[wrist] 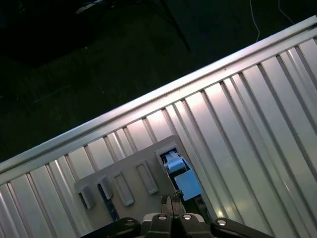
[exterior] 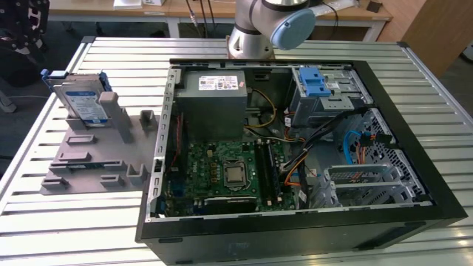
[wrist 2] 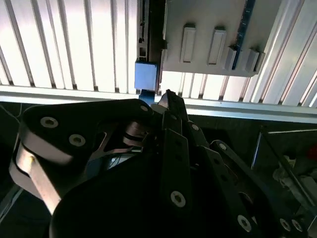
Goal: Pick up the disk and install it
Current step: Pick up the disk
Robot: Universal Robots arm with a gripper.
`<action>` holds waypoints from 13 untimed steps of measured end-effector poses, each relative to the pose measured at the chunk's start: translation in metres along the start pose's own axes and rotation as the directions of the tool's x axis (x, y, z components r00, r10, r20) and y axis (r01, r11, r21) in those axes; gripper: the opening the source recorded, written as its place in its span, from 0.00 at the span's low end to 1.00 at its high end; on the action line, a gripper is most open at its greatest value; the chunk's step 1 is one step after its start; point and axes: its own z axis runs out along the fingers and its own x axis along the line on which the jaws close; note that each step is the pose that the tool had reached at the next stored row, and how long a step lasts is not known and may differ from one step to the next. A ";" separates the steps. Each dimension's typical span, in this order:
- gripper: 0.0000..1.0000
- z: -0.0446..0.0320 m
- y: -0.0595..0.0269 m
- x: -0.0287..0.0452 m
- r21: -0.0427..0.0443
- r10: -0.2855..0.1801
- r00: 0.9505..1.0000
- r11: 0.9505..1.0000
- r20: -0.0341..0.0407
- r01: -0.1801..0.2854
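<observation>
The disk (exterior: 81, 102) stands upright in a grey slotted holder (exterior: 88, 160) at the exterior view's left, silver with a white-and-blue label and a blue bracket around it. In both wrist views I look down on it edge-on: the disk's blue bracket end (wrist: 181, 174) (wrist 2: 147, 75) sits at the holder's rim. My gripper (wrist: 171, 200) (wrist 2: 168, 95) hangs well above the holder, fingertips pressed together and holding nothing. Its tips line up close to the disk's blue end.
An open black computer case (exterior: 414, 127) lies at the exterior view's right, with a drive bay and blue latch (exterior: 314, 86) at its far corner. The arm's base (exterior: 255, 33) stands behind the case. The slatted metal table's edge (wrist: 148, 101) runs near the holder.
</observation>
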 end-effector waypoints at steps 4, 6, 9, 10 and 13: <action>0.11 0.0009 -0.0001 0.0000 0.000 -0.066 0.998 0.998 -0.001 0.066; 0.11 0.0014 0.0000 0.0000 -0.001 -0.090 0.996 0.996 0.000 0.090; 0.11 0.0026 0.0003 -0.0009 0.000 -0.111 0.994 0.994 0.002 0.111; 0.11 0.0030 0.0007 -0.0018 0.000 -0.115 0.993 0.993 0.002 0.115; 0.11 0.0048 0.0027 -0.0061 0.001 -0.126 0.992 0.992 0.002 0.126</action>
